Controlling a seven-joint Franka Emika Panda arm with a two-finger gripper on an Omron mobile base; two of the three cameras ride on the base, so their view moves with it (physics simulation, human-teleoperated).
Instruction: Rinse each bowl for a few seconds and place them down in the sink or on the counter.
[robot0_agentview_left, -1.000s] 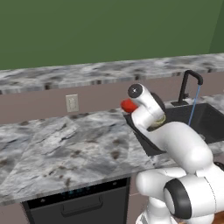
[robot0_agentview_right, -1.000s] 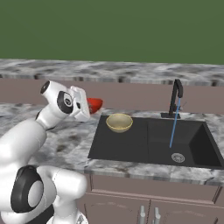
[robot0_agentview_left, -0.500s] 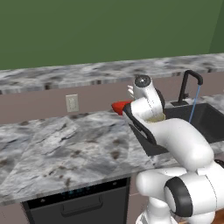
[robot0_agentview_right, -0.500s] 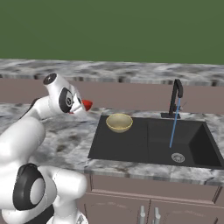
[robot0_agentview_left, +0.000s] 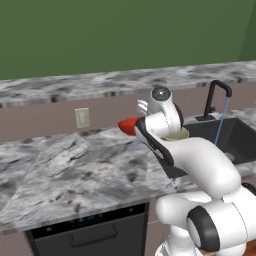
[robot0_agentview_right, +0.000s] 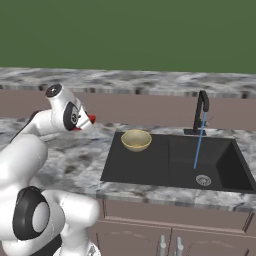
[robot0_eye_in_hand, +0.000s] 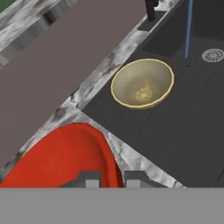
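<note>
In the hand view my gripper (robot0_eye_in_hand: 109, 180) is shut on the rim of the glossy red bowl (robot0_eye_in_hand: 65, 159), held above the marbled counter (robot0_eye_in_hand: 131, 155) just left of the sink. From the base cameras the red bowl (robot0_agentview_left: 127, 126) (robot0_agentview_right: 91, 119) pokes out beside the hand. The tan bowl (robot0_eye_in_hand: 142, 83) (robot0_agentview_right: 136, 140) (robot0_agentview_left: 176, 134) sits upright at the left end of the black sink (robot0_agentview_right: 165, 160), apart from the gripper. A thin stream of water (robot0_agentview_right: 200, 142) runs from the black faucet (robot0_agentview_right: 201, 107) toward the drain (robot0_agentview_right: 203, 180).
The counter (robot0_agentview_left: 75, 165) stretches wide to the left of the sink. A wall outlet (robot0_agentview_left: 82, 117) sits on the backsplash, and a dark dishwasher front (robot0_agentview_left: 90, 232) lies below the counter edge. My own white arm blocks part of the sink in the left base view.
The arm has swung left with the red bowl, from near the sink's left edge to over the counter. The tan bowl and the water stream have stayed as they were.
</note>
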